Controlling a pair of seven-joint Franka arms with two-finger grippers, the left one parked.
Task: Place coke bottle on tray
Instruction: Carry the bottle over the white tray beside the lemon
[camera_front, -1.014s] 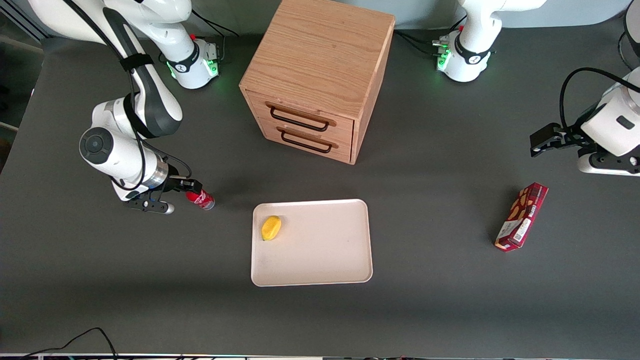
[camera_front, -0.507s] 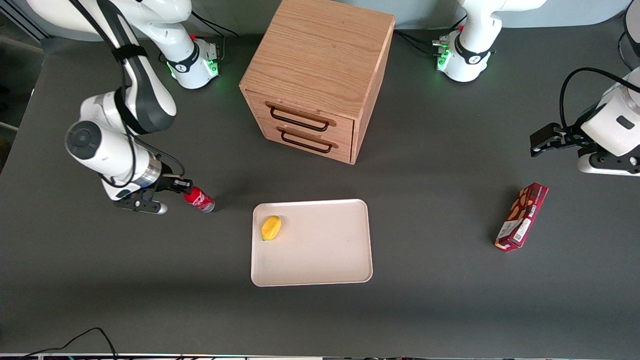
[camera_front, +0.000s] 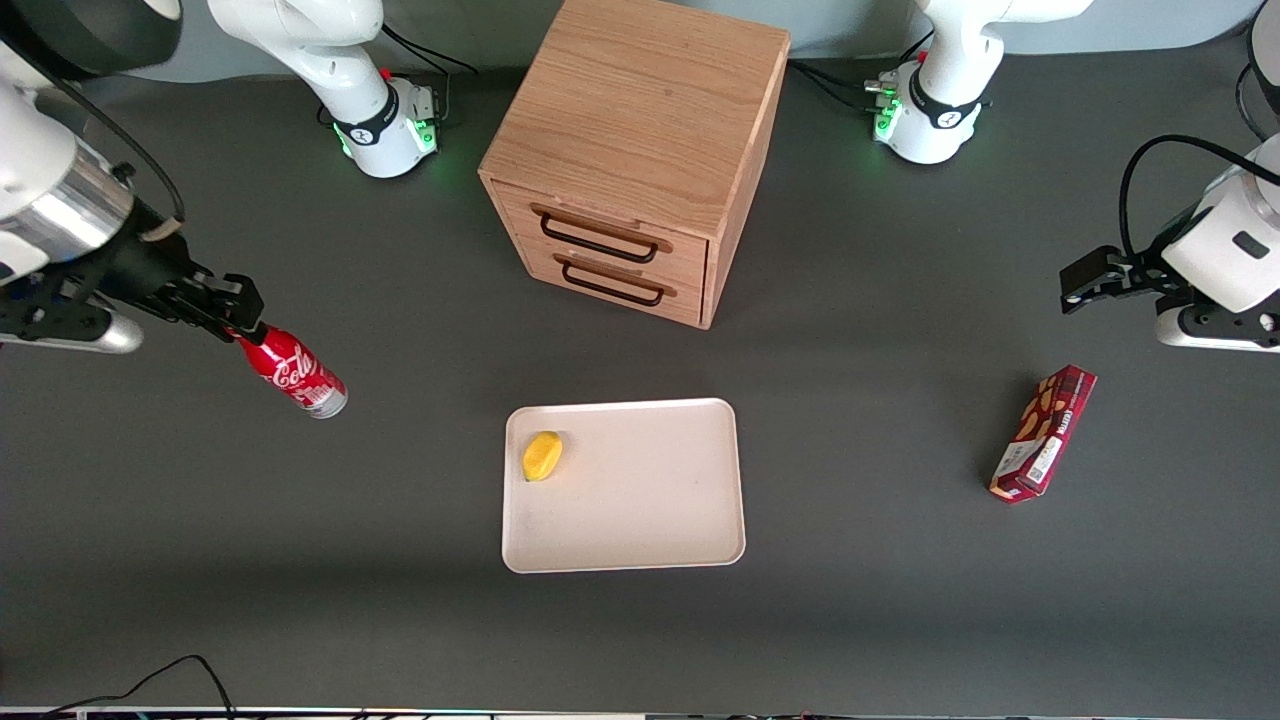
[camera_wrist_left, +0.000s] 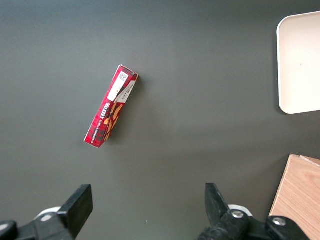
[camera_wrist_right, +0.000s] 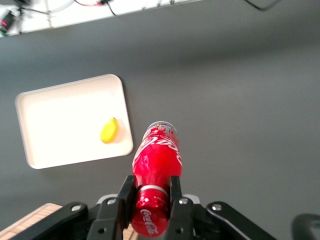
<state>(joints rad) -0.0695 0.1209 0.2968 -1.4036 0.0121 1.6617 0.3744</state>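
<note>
Up above the table, well apart from the tray (camera_front: 640, 530), the coke bottle (camera_front: 296, 374) is clamped at its neck by the gripper (camera_front: 232, 318); probably light, stiff, slick.

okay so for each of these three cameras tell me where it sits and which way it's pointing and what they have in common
Front view: high up, facing both arm bases, looking down on the table; shows the gripper holding the coke bottle in the air, clear of the tray.
Right wrist view: on the working arm, looking down past the bottle to the tray and lemon; its fingers show.
Left wrist view: on the parked arm, looking down at the snack box.
Shared: the tray appears in all three.
</note>
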